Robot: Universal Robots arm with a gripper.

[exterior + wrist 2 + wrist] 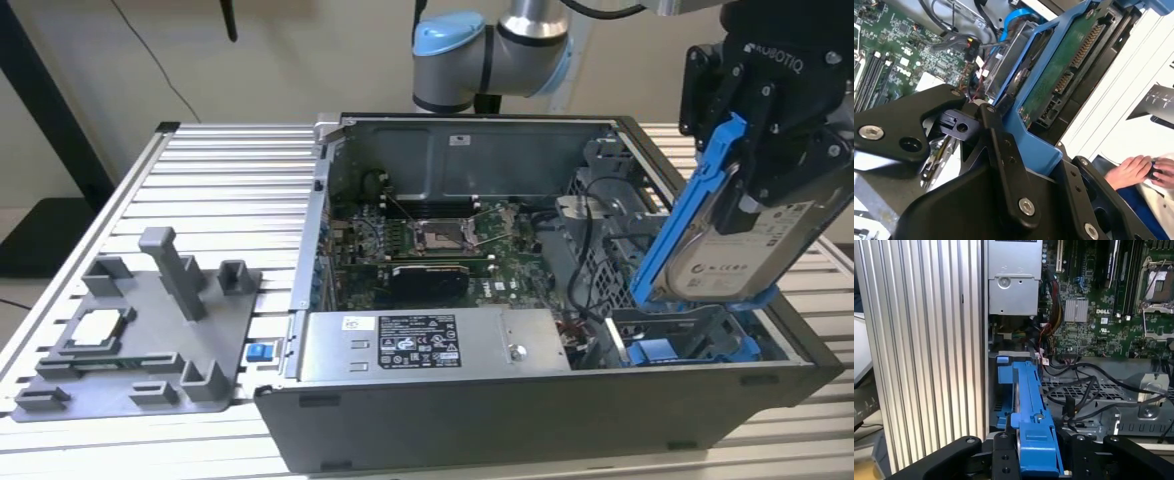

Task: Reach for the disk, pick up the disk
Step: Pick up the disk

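Observation:
The disk (pixel 738 250), a silver-grey drive with a white label in a blue plastic bracket, hangs tilted on edge above the open computer case's (pixel 534 430) corner at the exterior view's right. My gripper (pixel 758 185) comes down from above and is shut on its upper part, the black fingers (pixel 787 160) pressing both faces. In the second wrist view the disk (pixel 1054 85) shows its green circuit side inside the blue frame, clamped in my gripper (pixel 1004 117). In the first wrist view the bracket's blue edge (pixel 1031 425) runs out from between the fingers (pixel 1004 455).
Below the disk a blue caddy (pixel 681 350) sits in the case's drive bay, beside cables, the motherboard (pixel 441 250) and the power supply (pixel 427 345). A grey fixture (pixel 134 330) holding a small square chip stands on the ribbed table (pixel 214 180). A person's hand (pixel 1134 170) rests nearby.

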